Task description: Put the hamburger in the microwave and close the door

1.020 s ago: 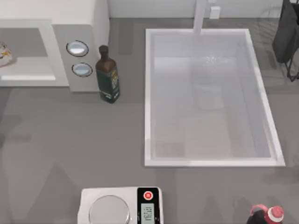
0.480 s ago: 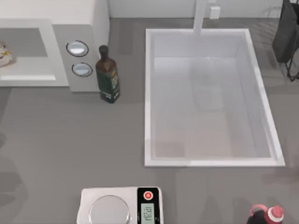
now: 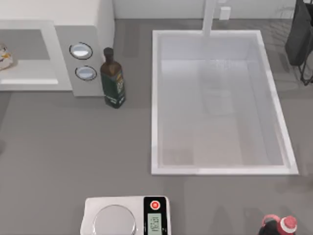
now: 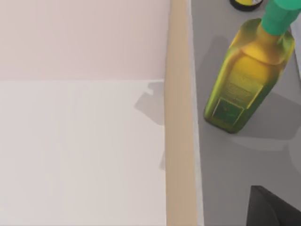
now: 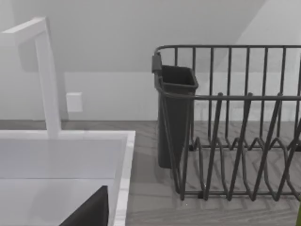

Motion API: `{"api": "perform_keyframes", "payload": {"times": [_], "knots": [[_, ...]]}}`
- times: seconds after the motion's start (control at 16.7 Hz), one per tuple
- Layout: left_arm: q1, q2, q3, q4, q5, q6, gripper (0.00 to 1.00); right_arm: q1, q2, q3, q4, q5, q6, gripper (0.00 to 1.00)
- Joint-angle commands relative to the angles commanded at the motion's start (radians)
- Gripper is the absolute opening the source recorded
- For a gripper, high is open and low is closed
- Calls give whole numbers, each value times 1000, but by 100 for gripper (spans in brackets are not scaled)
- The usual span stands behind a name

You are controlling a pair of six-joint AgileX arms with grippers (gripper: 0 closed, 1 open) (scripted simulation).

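Left tool (image 4: 275,207) near green bottle (image 4: 240,80); hamburger (image 3: 4,55) apart, inside microwave (image 3: 63,58)

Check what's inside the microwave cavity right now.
The hamburger sits on the white cavity floor of the microwave, at the top view's left edge. The frame cuts off the rest of the cavity.
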Motion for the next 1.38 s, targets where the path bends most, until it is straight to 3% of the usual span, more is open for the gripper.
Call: {"api": "perform_keyframes", "payload": {"times": [0.36, 0.84, 1.38], "knots": [[-5, 13, -38, 41, -3, -3, 0, 0, 0, 0, 0, 0, 0, 100], [1, 114, -257, 371, 2, 4, 0, 0, 0, 0, 0, 0, 0, 100], [-44, 52, -339, 414, -19, -36, 0, 0, 0, 0, 0, 0, 0, 100]]}}
